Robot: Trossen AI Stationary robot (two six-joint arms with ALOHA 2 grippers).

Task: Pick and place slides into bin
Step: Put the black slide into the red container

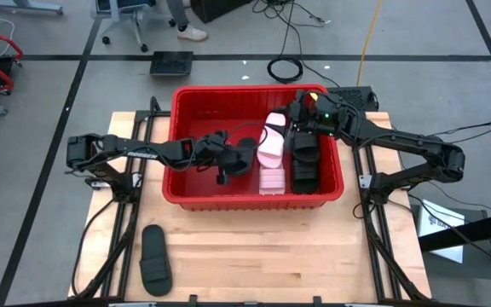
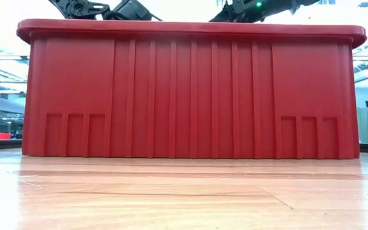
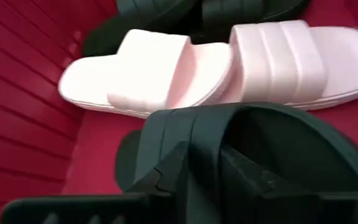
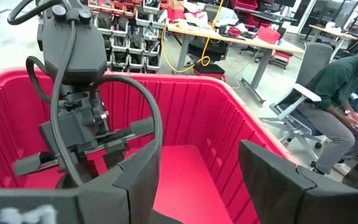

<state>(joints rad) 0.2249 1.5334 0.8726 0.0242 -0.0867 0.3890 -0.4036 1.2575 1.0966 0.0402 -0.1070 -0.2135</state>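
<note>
Red bin (image 1: pixel 196 198) on the worktop (image 1: pixel 254 256) holds pink slides (image 1: pixel 272 152) and black ones. Left gripper (image 1: pixel 233 166), inside, is slightly parted around a black slide (image 3: pixel 229 143). Right gripper (image 1: pixel 297 115) is spread, empty. One slide (image 1: pixel 155 258) lies outside.

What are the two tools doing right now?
Left tool: inside the bin, at a black slide; grip cannot be told.
Right tool: open, empty, above the bin.

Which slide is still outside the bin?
The black slide lying alone on the table, in front of the bin on the left arm's side. The other slides visible, black and pink, are inside the bin.
</note>
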